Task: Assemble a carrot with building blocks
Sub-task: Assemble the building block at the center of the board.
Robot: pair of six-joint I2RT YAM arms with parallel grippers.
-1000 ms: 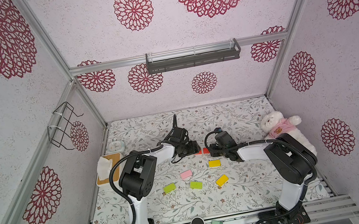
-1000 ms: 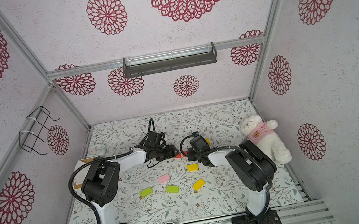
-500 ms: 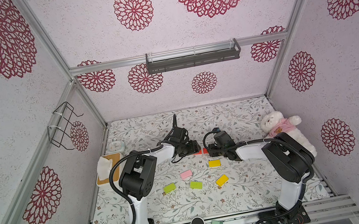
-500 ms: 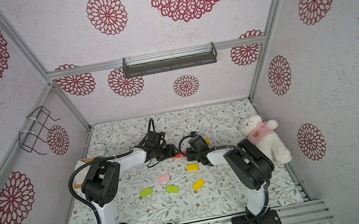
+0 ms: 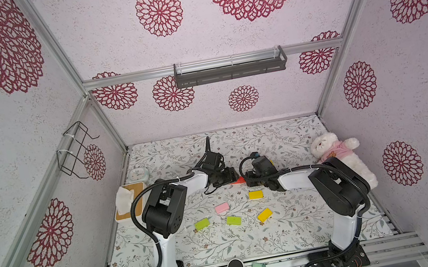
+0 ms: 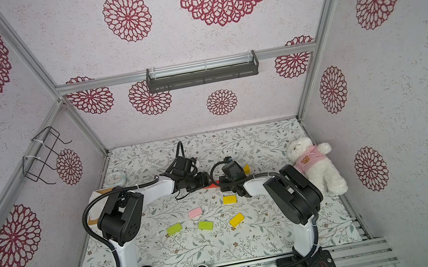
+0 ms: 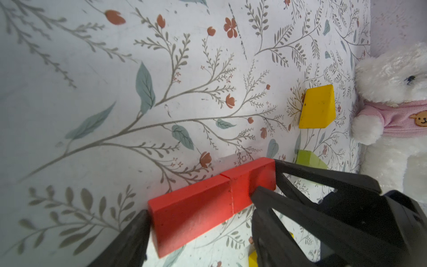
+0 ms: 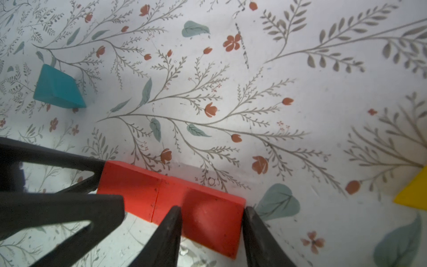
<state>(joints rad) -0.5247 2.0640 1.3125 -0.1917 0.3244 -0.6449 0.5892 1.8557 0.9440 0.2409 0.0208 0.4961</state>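
Red row — we are logging the right block's shift left, up against the left one. Left red block and right red block are lying end-to-end, table back-centre; left fingers staying apart astride one, right fingers part open at the other — still squaring, we are judging.

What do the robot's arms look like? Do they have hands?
Two matching arms: the left arm and right arm have smooth white tubes joined by chunky black joints, with ribbed black cables looping alongside. No hands, just black fingers shaped like skinny triangles with holes in them.
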